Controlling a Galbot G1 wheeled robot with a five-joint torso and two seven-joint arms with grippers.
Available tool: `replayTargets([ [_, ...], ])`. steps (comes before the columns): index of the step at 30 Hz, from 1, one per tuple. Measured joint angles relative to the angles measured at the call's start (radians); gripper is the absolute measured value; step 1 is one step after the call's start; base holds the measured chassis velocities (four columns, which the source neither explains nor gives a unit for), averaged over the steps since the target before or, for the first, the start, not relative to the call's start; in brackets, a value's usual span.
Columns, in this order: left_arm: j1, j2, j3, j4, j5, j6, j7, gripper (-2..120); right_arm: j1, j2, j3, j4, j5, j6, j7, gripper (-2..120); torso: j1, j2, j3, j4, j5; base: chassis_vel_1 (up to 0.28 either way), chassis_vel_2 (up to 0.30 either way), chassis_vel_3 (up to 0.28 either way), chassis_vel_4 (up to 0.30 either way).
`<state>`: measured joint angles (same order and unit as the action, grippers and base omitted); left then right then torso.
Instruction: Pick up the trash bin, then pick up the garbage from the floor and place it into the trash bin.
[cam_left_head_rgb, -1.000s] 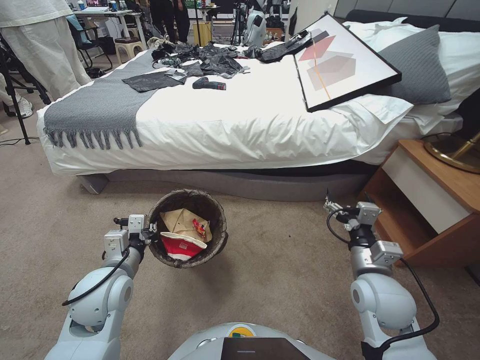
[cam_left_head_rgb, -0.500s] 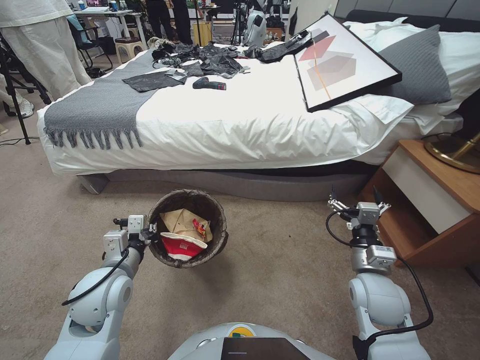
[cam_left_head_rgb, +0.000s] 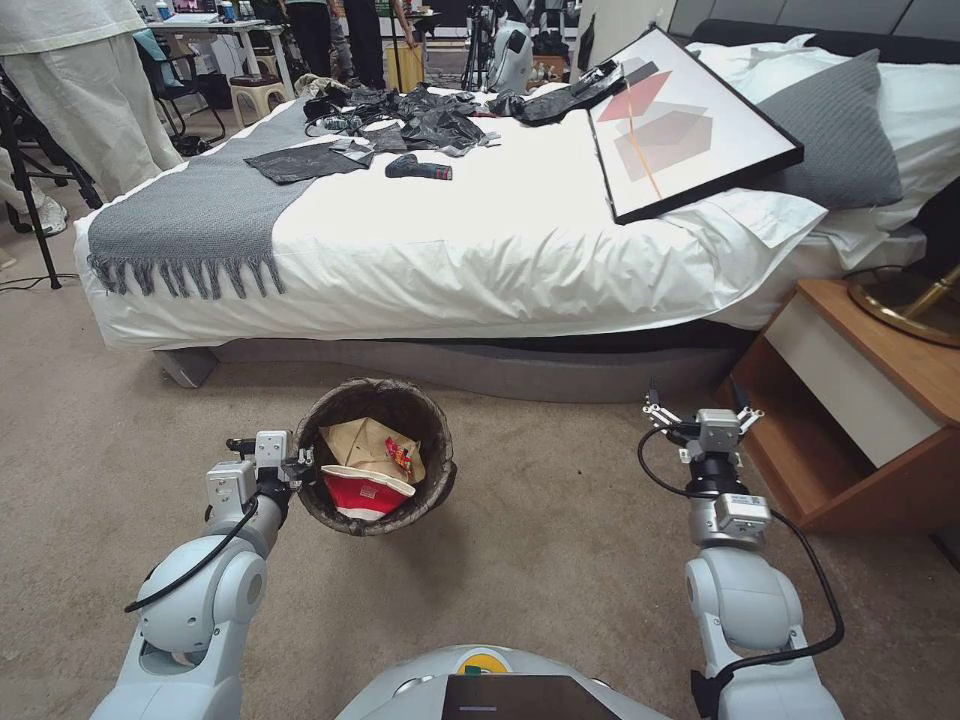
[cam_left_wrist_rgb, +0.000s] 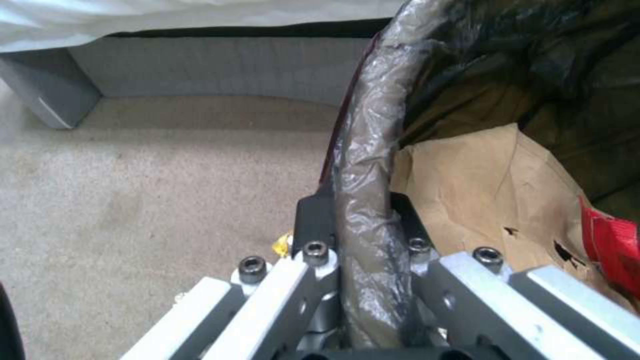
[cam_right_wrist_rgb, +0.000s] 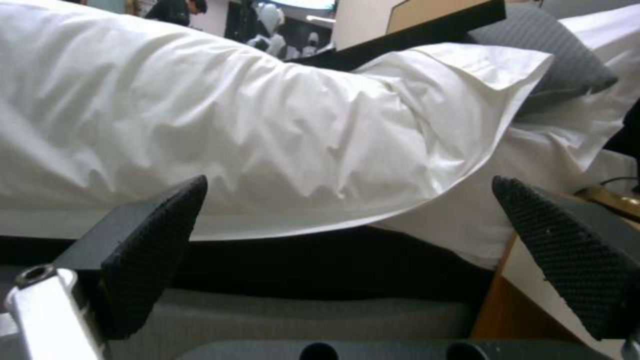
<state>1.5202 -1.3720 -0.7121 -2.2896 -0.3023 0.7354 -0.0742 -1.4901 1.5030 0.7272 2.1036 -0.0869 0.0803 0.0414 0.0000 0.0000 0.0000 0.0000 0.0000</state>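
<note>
The trash bin, lined with a dark bag, hangs over the carpet in front of the bed. My left gripper is shut on its near-left rim. In the left wrist view the bag-covered rim runs between the left gripper fingers. Garbage lies inside: tan paper, a red-and-white crushed cup and a small red wrapper. My right gripper is held over the carpet to the right, open and holding nothing. Its pads stand wide apart facing the bed.
The bed spans the view ahead, with a grey throw, black clothes and a framed picture on it. A wooden nightstand stands close to the right arm. Bare carpet lies between the arms.
The right arm has drawn slightly left and its wrist has turned, with the fingers still apart. The left arm and the bin have not moved.
</note>
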Motion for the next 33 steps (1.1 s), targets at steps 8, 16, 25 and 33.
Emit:
replayTargets([
  [8,-0.005,-0.004,-0.004,0.006,0.000,0.000,0.001,3,0.011,-0.020,-0.021,-0.015,0.006,-0.013,0.001,100,0.000,0.000,0.000,-0.0001,0.0000,0.020,0.016,0.010,0.012],
  [16,-0.007,-0.005,-0.004,0.007,0.003,0.000,0.001,3,0.001,-0.072,-0.060,-0.016,0.010,-0.014,-0.011,100,0.000,0.000,0.000,0.0000,0.0000,0.052,0.059,0.055,0.045],
  [25,-0.009,-0.005,-0.007,0.005,0.001,0.000,-0.006,3,0.008,-0.094,-0.105,-0.023,0.013,-0.026,-0.011,100,0.000,0.000,0.000,0.0002,0.0000,0.099,0.101,0.102,0.095],
  [33,-0.006,0.000,-0.008,0.002,0.001,0.000,-0.006,3,0.012,-0.093,-0.122,-0.032,0.011,-0.027,-0.009,100,0.000,0.000,0.000,0.0000,0.0000,0.097,0.102,0.095,0.101],
])
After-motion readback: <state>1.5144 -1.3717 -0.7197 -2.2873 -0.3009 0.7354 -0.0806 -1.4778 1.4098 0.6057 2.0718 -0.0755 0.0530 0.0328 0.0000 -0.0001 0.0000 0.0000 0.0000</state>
